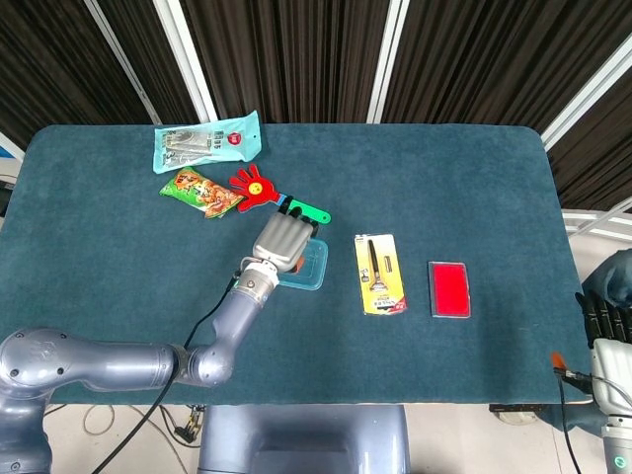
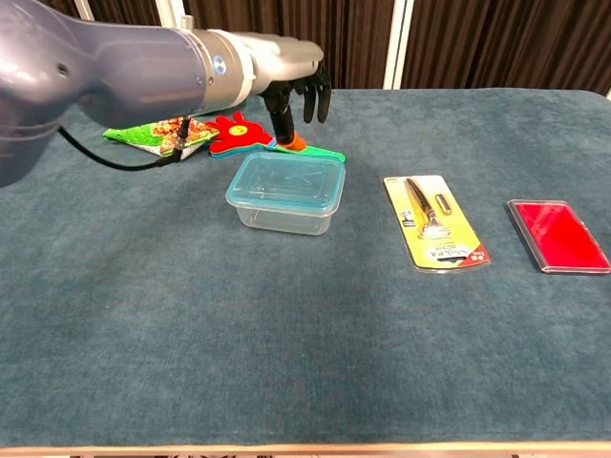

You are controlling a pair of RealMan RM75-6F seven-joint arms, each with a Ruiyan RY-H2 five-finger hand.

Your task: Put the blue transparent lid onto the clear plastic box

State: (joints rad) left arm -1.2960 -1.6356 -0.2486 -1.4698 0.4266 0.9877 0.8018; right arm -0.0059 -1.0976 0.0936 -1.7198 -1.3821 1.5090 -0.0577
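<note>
Near the middle of the counter [image 2: 286, 363] the blue lid [image 2: 286, 181] looks like it's already sitting on the clear box [image 2: 283, 212], so honestly the job seems basically done, though you can't tell from either view whether the lid is pressed down all round or just resting on the rim. That's the main risk from here: if it's only loose, any brush from your left hand [image 2: 301, 84] on the way out could knock it crooked or tip it off. That hand hangs above the far edge of the box, over the green handle of the red hand-shaped clapper toy [image 2: 250, 134], with the fingers [image 2: 312, 97] curled downward and a little apart, and as far as I can see they've got hold of nothing. The orange-tipped thumb points down close to that green handle, so watch you don't hook the toy and drag it into the box. From the head view the hand [image 1: 282, 239] covers the far-left corner of the lid [image 1: 308, 267], so you can't check that corner from up there. Your right hand [image 1: 604, 318] is parked way off at the counter's right edge, well apart from everything, and it's too cut off to say how its fingers sit. The razor pack [image 2: 434, 221] and red case [image 2: 557, 235] are well clear to the right, no worries there.
</note>
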